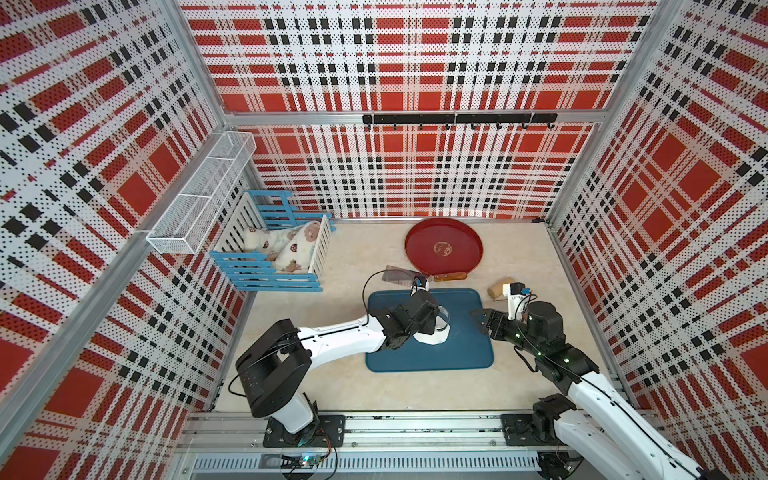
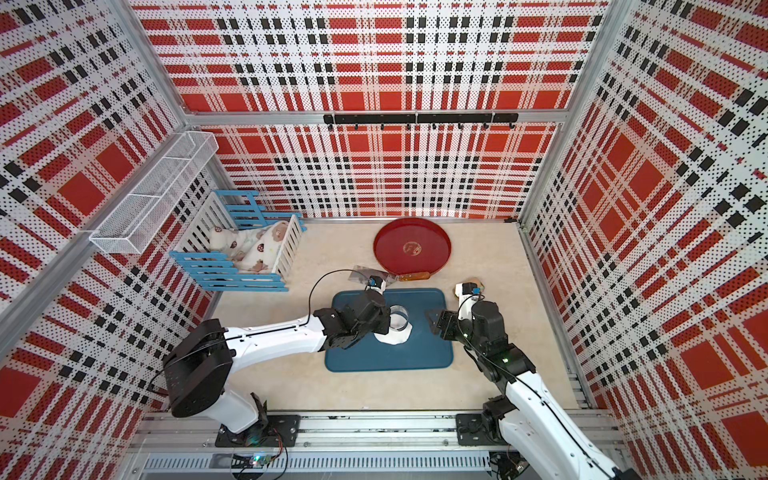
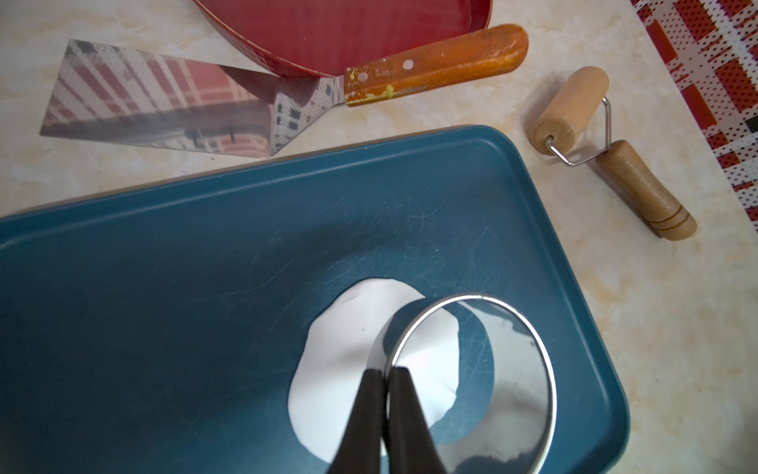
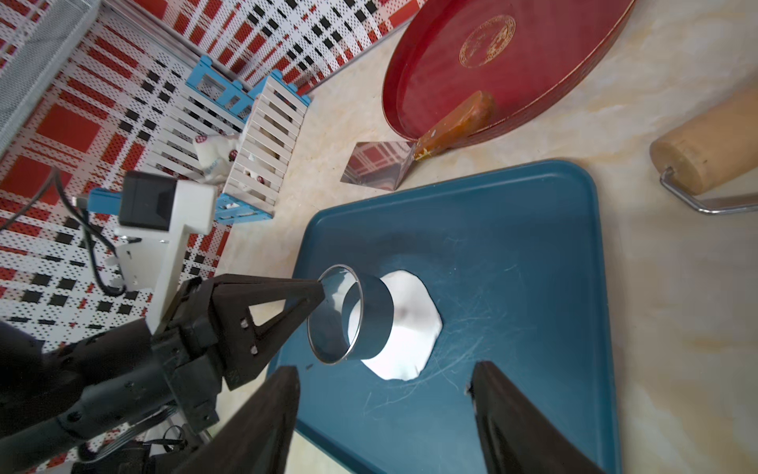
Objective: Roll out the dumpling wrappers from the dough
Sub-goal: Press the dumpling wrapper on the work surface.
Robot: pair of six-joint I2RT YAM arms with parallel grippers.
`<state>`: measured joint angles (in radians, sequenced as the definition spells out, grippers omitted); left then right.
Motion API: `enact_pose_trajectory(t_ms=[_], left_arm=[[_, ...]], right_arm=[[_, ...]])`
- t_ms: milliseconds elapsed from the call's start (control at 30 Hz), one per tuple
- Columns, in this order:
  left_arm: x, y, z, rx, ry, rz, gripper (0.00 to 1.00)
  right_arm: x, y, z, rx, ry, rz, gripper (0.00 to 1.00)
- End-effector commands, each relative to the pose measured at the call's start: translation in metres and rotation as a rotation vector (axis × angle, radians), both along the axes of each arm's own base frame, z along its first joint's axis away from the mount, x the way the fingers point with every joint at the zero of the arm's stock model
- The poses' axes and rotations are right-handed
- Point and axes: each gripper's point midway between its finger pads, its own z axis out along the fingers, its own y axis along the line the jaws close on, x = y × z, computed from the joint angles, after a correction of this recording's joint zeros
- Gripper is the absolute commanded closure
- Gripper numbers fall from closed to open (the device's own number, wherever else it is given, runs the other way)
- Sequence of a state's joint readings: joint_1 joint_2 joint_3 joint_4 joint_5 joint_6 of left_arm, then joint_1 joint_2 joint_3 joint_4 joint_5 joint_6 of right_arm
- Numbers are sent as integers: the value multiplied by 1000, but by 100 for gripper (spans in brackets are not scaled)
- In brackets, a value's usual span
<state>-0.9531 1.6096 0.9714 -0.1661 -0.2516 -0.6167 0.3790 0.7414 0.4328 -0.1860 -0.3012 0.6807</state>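
Note:
The dough (image 1: pixel 432 338) (image 4: pixel 414 324) lies flat and white with an uneven edge on the blue tray (image 1: pixel 415 361) (image 3: pixel 164 287). My left gripper (image 3: pixel 385 371) is shut on the rim of a small steel ring cup (image 3: pixel 512 369) (image 4: pixel 369 312), held tilted over the dough's side. Whether the cup touches the dough I cannot tell. My right gripper (image 4: pixel 385 367) (image 1: pixel 478 320) hovers open over the tray's right part, near the dough, with nothing between its fingers. No dumpling wrappers are in view.
A wooden roller (image 1: pixel 498 289) (image 3: pixel 574 106) lies right of the tray. A steel scraper (image 3: pixel 164 102) with a wooden handle lies behind the tray, against a round red tray (image 1: pixel 443 249). A blue-and-white crate (image 1: pixel 278 253) holding soft toys stands at the back left.

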Motion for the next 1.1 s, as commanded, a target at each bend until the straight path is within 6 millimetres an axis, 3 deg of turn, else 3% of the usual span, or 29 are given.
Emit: enact_pose_trajectory(t_ms=[0, 400, 567, 767, 1067], left_arm=[[1, 3, -2, 14, -10, 20, 100], [-1, 6, -24, 38, 16, 18, 100], [-3, 9, -34, 44, 31, 22, 100], [-3, 9, -36, 32, 33, 19, 100], [0, 7, -38, 18, 38, 13, 100]], right_arm=[[3, 16, 7, 13, -16, 33, 31], [16, 64, -16, -103, 54, 113, 43], [24, 74, -27, -152, 87, 119, 48], [28, 82, -42, -187, 131, 135, 61], [31, 85, -61, -242, 179, 144, 61]])
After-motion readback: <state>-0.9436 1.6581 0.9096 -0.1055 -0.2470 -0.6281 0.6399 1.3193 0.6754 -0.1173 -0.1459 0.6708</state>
